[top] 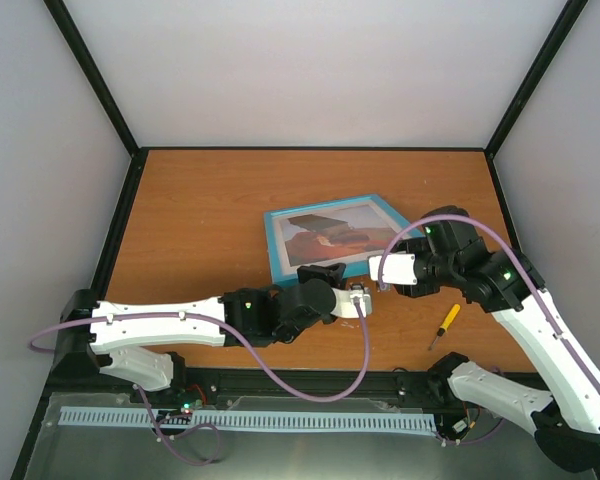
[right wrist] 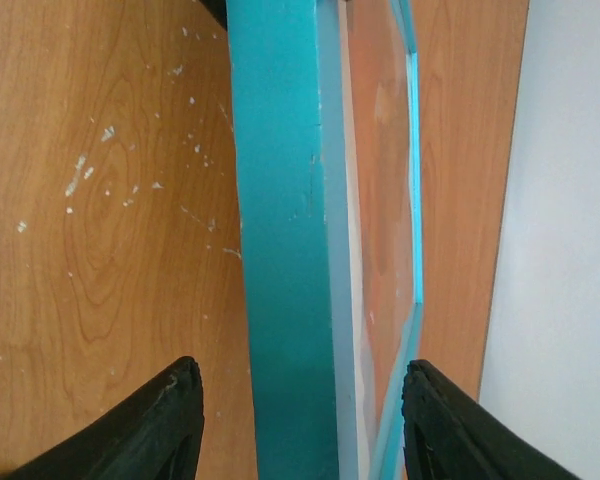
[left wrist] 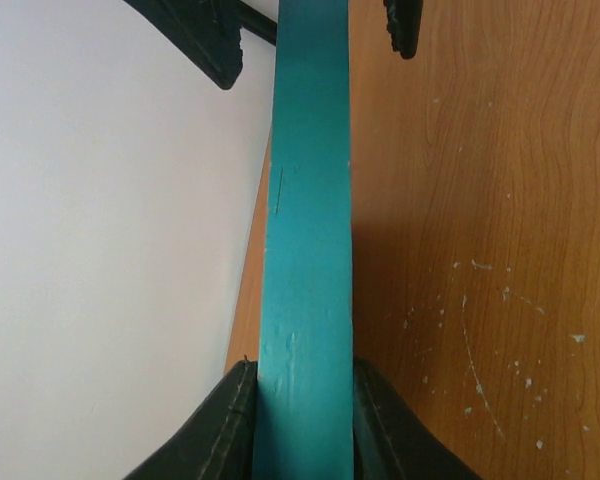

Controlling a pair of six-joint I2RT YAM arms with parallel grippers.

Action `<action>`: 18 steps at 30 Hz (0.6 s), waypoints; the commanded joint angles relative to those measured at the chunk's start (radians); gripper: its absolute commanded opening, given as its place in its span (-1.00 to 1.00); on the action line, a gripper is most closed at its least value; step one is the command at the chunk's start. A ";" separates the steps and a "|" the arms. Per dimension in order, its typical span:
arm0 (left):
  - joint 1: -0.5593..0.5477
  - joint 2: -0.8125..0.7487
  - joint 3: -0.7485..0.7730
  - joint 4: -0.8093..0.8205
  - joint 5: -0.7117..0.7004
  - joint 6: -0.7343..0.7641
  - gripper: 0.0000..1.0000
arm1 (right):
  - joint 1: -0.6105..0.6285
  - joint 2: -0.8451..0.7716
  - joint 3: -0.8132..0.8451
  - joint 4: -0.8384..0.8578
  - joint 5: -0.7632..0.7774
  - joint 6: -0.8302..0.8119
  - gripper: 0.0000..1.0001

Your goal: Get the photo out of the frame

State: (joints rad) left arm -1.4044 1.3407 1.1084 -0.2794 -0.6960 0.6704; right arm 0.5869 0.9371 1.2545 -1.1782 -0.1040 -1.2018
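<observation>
The frame (top: 277,243), with a light-blue border, is held tilted in the air over the table's middle, and the photo (top: 332,232) shows in it in red and orange. My left gripper (top: 322,272) is shut on the frame's near edge. In the left wrist view the teal edge (left wrist: 305,250) runs up from between both fingers (left wrist: 230,420), which press on it. My right gripper (top: 376,268) is at the frame's near right corner. Its fingers (right wrist: 165,425) stand open on either side of the frame's edge (right wrist: 285,250), with gaps on both sides. The photo (right wrist: 385,200) shows behind the front border.
A small yellow-handled screwdriver (top: 446,322) lies on the table (top: 200,210) to the right of the frame, under the right arm. Black posts and pale walls close the table in at the back and on both sides.
</observation>
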 commanded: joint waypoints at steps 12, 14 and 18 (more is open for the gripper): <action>0.005 -0.058 0.080 0.247 0.070 -0.033 -0.85 | 0.019 -0.066 -0.068 0.055 0.107 -0.105 -0.37; 0.007 -0.062 0.078 0.245 0.071 -0.043 -0.77 | 0.019 -0.065 -0.061 0.058 0.103 -0.106 -0.54; 0.008 -0.108 0.040 0.247 0.045 -0.125 0.62 | 0.019 -0.061 -0.021 0.037 0.073 -0.107 -0.76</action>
State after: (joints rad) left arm -1.3979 1.3266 1.1091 -0.1768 -0.6434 0.6613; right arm 0.5961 0.8776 1.1992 -1.1133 -0.0048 -1.2991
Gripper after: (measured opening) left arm 0.488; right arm 0.216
